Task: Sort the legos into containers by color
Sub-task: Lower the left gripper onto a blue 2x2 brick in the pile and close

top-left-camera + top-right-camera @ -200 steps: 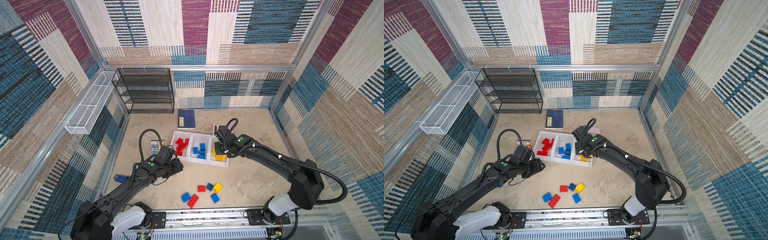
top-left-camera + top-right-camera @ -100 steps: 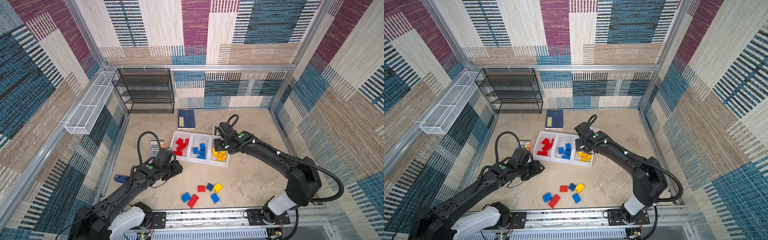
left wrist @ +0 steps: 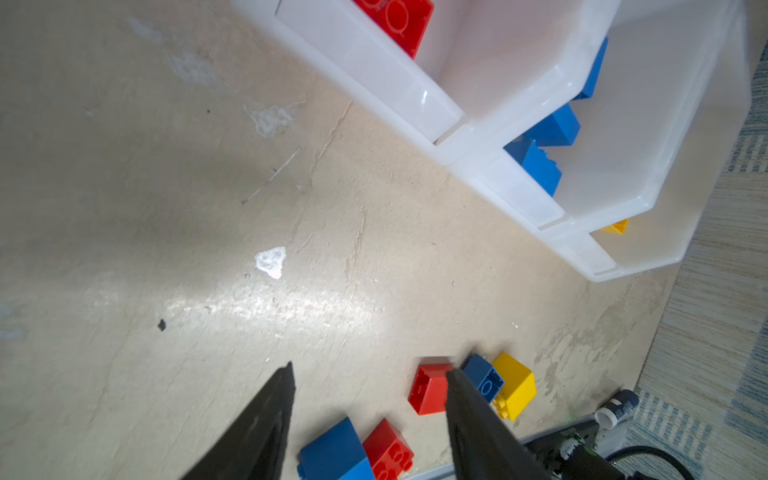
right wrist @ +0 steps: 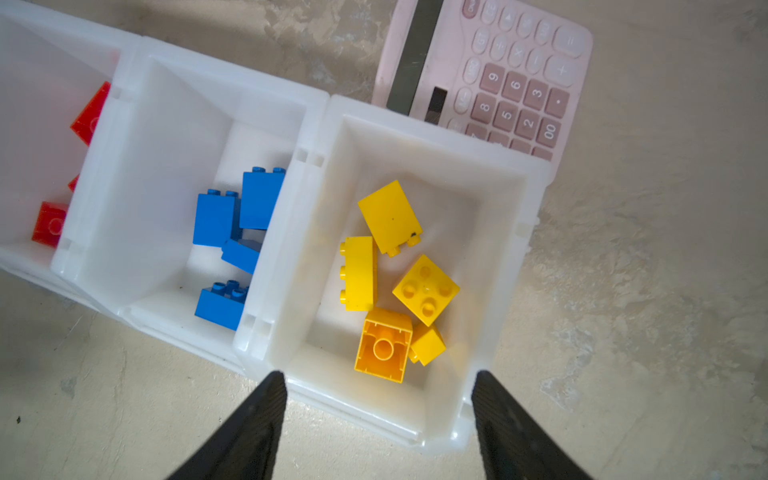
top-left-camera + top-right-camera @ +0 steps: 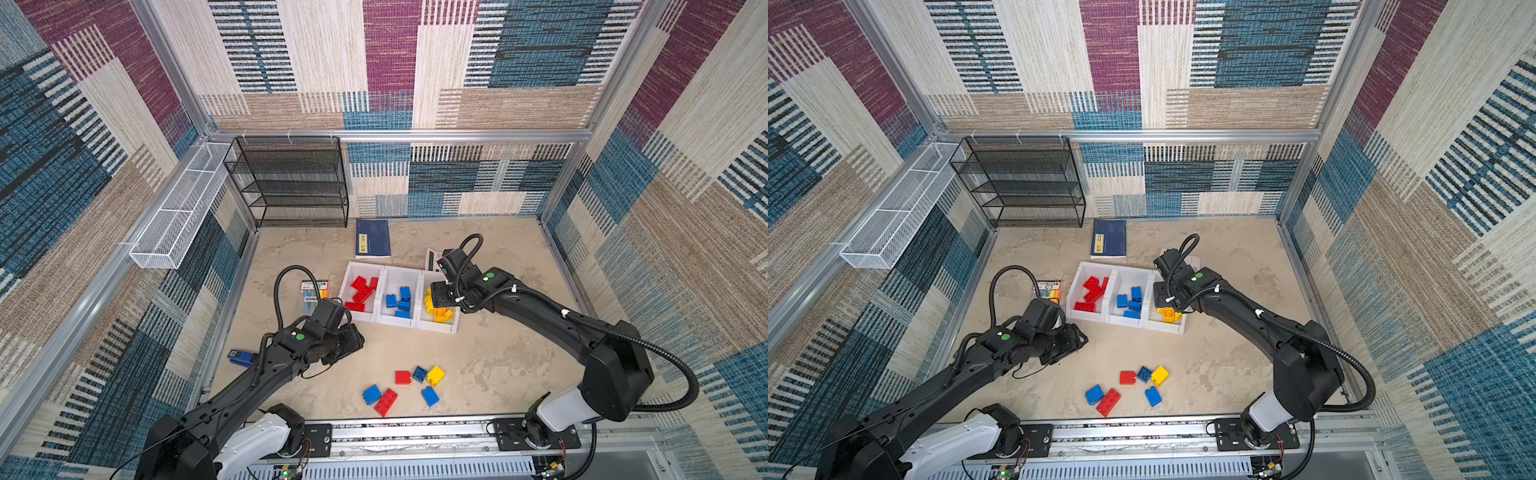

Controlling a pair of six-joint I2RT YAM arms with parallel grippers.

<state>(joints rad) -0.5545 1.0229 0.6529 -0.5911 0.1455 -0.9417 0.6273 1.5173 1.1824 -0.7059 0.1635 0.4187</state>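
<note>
Three joined white containers [image 5: 381, 291] hold sorted legos: red ones [image 5: 360, 289], blue ones [image 5: 399, 301] and yellow ones [image 4: 424, 289]. My right gripper [image 4: 378, 376] hangs open and empty over the near rim of the yellow container [image 4: 374, 409], also visible in a top view [image 5: 440, 301]. My left gripper [image 3: 370, 368] is open with nothing between its fingers, low over the floor in front of the red container [image 5: 357, 338]. Nearer my base lie several loose legos: a red [image 3: 428, 388], a dark blue [image 3: 482, 376], a yellow [image 3: 515, 386], a blue [image 3: 332, 455] and a long red one [image 5: 385, 401].
A pink calculator [image 4: 498, 75] lies against the far side of the yellow container. A blue book [image 5: 372, 238] and a black mesh rack [image 5: 291, 183] are at the back. A marker pack [image 5: 314, 289] lies left of the containers, a white wire basket [image 5: 174, 216] on the left wall.
My right gripper has gone from shut to open above the yellow container, where yellow bricks now show. The left arm has shifted slightly toward the front, its gripper still open.
</note>
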